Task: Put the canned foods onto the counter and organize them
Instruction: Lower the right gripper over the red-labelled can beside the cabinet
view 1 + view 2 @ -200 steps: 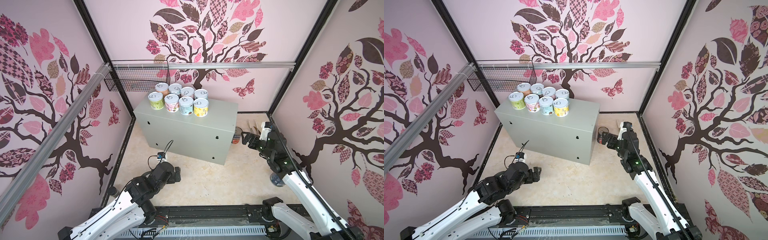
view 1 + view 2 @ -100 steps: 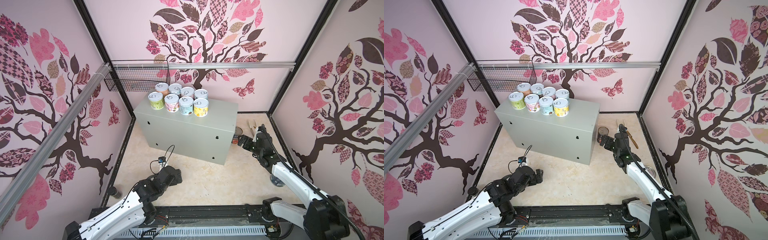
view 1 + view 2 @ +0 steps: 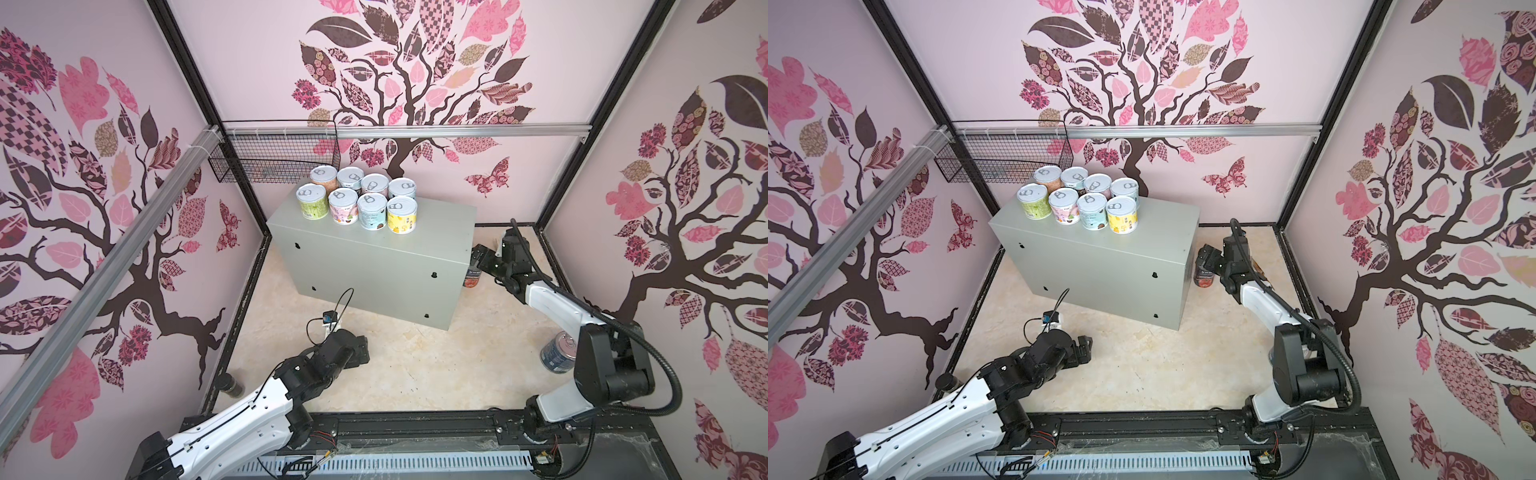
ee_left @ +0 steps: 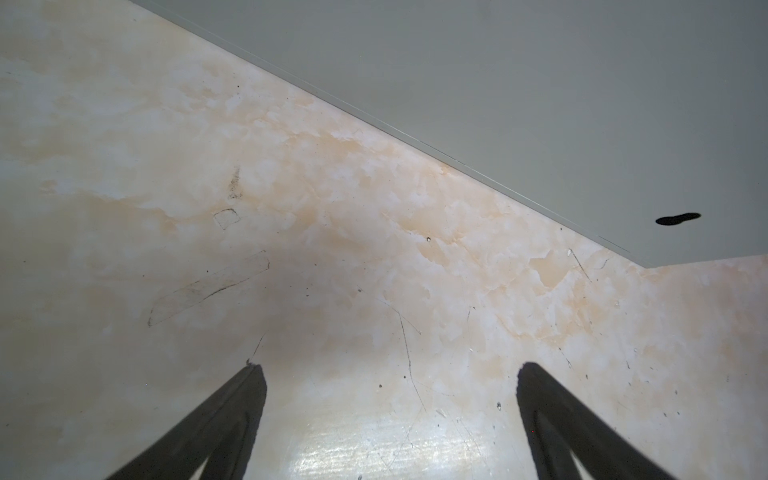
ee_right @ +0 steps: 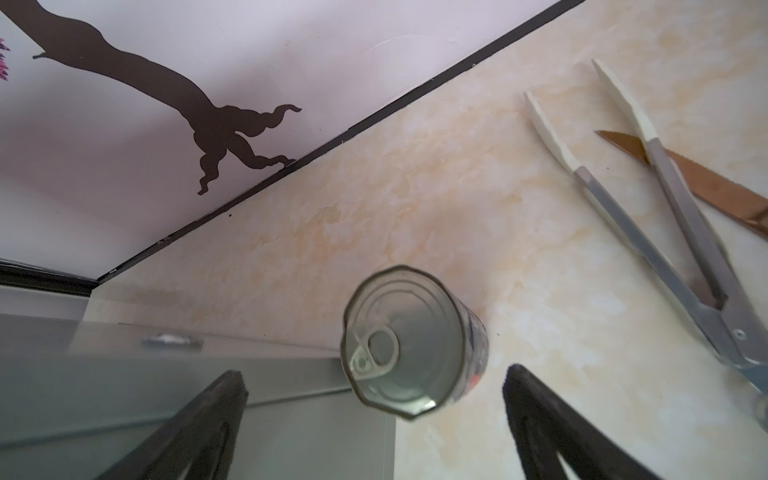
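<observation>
Counter (image 3: 374, 266): grey metal box standing on the marbled floor (image 3: 415, 365), set at a slant toward the back wall. A black wire basket (image 3: 270, 162) hangs on the rail behind its left end.

Left arm: low over bare floor in front of the counter. The left gripper (image 3: 361, 351) has its jaws spread wide, and the wrist view shows only floor between them, with the counter's lower edge just beyond. It grips nothing.

Right arm: reaching to the counter's right end. The right gripper (image 3: 478, 255) is also spread wide and sits above the dark-labelled can (image 3: 473, 278). In the wrist view the can's pull-tab lid lies between the two fingers (image 5: 540, 415), and no contact is visible. Whether the fingers have reached lid level cannot be judged from these angles.

Short cans (image 3: 371, 208): eight, upright, packed in two rows of four on the far-left part of the counter top. The front row reads green, pink, blue, yellow from left to right.

Dark-labelled can: upright on the floor, just beside the counter's right end wall.

Blue-labelled can (image 3: 557, 353): upright on the floor near the right wall, partly hidden behind the right arm's elbow, well apart from the counter.

Tongs (image 5: 648, 216): on the floor beyond the dark can, one leg crossing a knife (image 5: 706, 183).
</observation>
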Robot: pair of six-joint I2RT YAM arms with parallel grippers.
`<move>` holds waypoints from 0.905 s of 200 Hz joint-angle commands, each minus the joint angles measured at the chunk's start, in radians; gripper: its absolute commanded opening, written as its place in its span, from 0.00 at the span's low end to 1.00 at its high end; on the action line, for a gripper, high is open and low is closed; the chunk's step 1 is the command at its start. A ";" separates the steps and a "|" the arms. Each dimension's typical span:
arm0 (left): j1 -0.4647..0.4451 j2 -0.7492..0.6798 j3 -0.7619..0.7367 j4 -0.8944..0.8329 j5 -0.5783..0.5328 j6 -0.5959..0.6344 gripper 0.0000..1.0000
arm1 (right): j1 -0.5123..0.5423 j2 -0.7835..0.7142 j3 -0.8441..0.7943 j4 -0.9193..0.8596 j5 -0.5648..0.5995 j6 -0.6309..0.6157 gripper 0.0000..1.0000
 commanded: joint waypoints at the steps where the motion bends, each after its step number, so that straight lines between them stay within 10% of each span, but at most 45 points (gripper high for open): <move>1: -0.005 0.007 -0.002 0.037 0.028 0.014 0.98 | -0.006 0.080 0.107 -0.065 0.011 -0.029 1.00; 181: -0.005 0.037 0.000 0.044 0.031 0.017 0.98 | -0.007 0.328 0.248 -0.155 -0.014 -0.073 1.00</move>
